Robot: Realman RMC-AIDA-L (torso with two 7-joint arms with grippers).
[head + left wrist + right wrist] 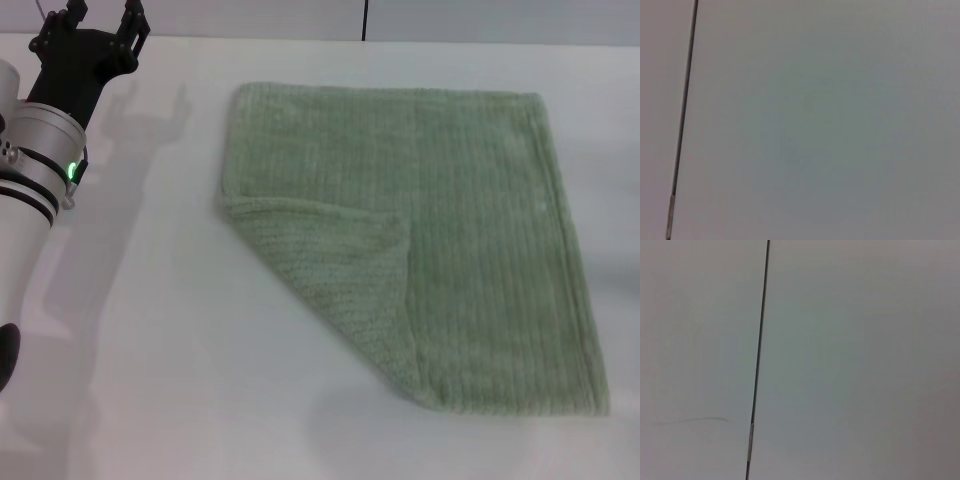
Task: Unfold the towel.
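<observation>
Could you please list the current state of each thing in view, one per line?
towel: lying flat on the table, mostly spread out, with its near-left corner folded over onto itself as a triangular flap; nothing grips it.
left hand: raised at the table's far left, apart from the towel, fingers open and empty.
right hand: not in view.
table: white, bearing the towel.

One towel [470,240], pale green, on one white table [180,350]. One corner of towel folded over, near left side. One robot arm [30,190] in sight, at left, carrying one gripper [100,25] with two black fingers [133,22]. One green light [72,170] lit on arm. One dark seam line [759,360] in each wrist view, so two views, one line apiece.
</observation>
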